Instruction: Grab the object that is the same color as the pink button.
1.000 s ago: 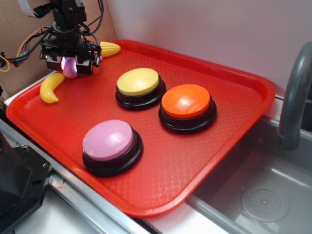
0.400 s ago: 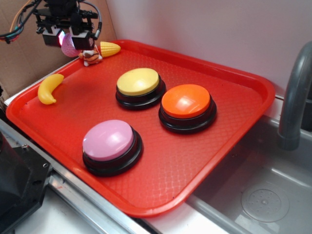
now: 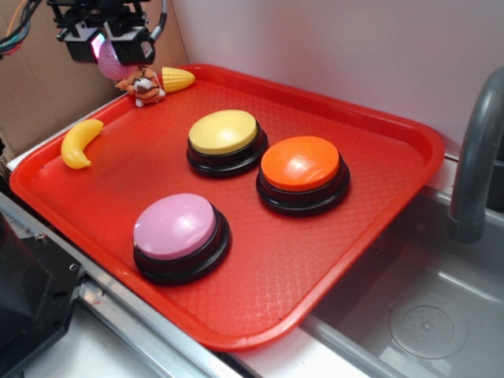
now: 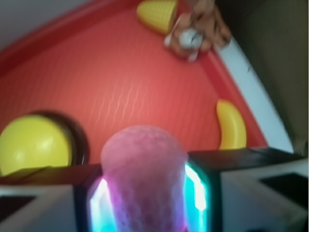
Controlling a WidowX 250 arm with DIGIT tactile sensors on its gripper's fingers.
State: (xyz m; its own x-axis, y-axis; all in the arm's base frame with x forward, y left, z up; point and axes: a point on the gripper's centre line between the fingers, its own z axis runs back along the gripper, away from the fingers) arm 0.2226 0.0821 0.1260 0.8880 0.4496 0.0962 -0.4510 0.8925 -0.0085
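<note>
Ok, my gripper (image 3: 113, 52) is clamped on the pink ball (image 4: 143, 181), held in air above tray's (image 3: 331, 260) far-left corner, over tiger toy (image 3: 142, 85). I'd keep squeeze steady, no jerks; it's round and prob slips easily.

gripper (image 4: 145, 203): both fingers pressed on pink ball (image 4: 144, 179), lifted above tray | red tray (image 4: 120, 92): below, blurred | yellow button (image 4: 31, 145): left edge, black base | corn piece (image 4: 157, 13): top | tiger toy (image 4: 195, 31): beside corn | banana (image 4: 231, 125): right, by tray rim
</note>
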